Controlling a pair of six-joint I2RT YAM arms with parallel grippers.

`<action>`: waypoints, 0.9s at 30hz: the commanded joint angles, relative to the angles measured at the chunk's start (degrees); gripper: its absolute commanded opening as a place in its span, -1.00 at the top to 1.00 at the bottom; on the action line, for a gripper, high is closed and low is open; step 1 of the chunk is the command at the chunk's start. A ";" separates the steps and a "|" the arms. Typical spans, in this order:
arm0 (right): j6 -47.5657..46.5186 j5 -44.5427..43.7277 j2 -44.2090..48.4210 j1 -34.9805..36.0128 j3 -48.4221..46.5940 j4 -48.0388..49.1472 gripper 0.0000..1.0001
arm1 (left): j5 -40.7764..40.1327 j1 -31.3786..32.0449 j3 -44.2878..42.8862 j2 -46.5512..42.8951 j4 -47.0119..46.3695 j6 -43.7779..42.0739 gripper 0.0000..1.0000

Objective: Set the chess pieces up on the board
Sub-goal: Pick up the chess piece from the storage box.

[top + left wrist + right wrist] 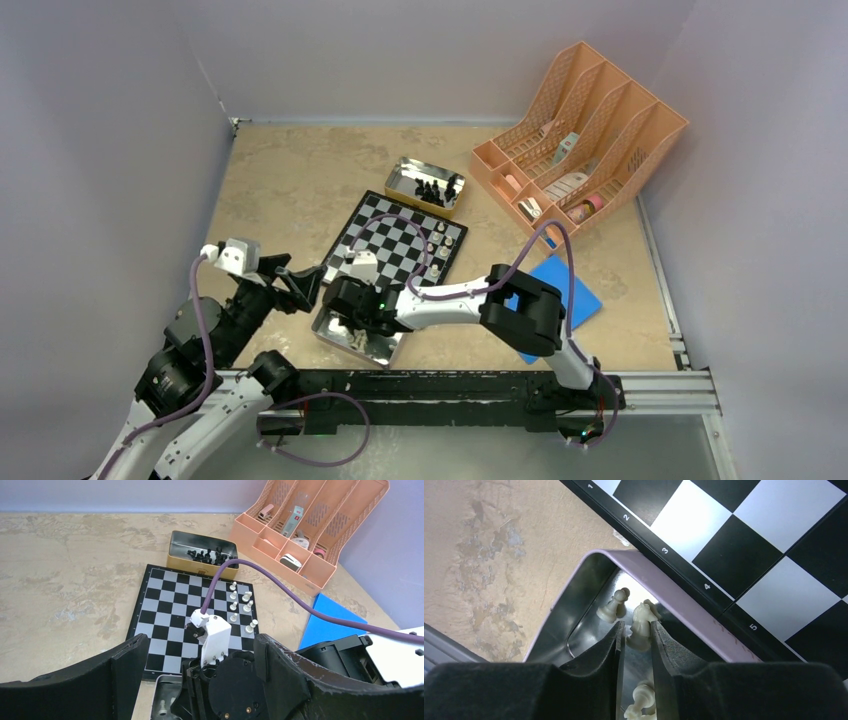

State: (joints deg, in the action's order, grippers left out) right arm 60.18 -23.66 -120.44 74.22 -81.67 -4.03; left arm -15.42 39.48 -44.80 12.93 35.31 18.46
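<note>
The board (395, 235) lies mid-table, with several white pieces (240, 607) standing along its right edge. Black pieces (207, 556) fill the far tin (428, 185). My right gripper (637, 626) reaches down into the near tin (674, 595). It is part open around a white knight (641, 622), which sits between the fingertips. A white pawn (613, 607) lies just beyond the tips, and another white piece (641, 700) lies further back between the fingers. My left gripper (200, 642) hovers open and empty left of the near tin (335, 335), facing the right wrist.
A peach desk organizer (580, 140) holding small items stands at the back right. A blue flat square (565, 295) lies right of the board, under the right arm. The right arm's purple cable (280, 587) loops over the board's right side.
</note>
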 commanded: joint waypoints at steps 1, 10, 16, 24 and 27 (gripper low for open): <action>-0.36 -5.74 -0.95 1.46 -3.23 -5.02 0.47 | 0.31 -0.13 -0.62 -1.02 -1.64 0.35 -0.52; -5.72 -8.69 0.79 2.75 -0.45 -4.56 0.61 | 0.39 -0.14 -0.55 -0.81 -1.80 0.32 -0.52; -10.28 -6.13 1.05 3.79 0.97 -1.57 0.40 | 0.39 -0.12 -0.61 -1.11 -1.48 0.59 -0.52; -10.39 -6.07 0.46 4.10 0.98 -2.49 0.52 | 0.30 -0.15 -0.58 -1.19 -1.49 0.70 -0.52; -10.57 -7.03 0.32 4.18 0.47 -3.79 0.45 | 0.29 -0.18 -0.63 -0.98 -1.47 0.70 -0.52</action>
State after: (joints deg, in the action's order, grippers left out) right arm 50.43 -29.02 -120.81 78.02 -81.76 -4.67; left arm -15.40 39.48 -44.80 12.25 35.33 18.48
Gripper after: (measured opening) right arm 0.256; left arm 0.761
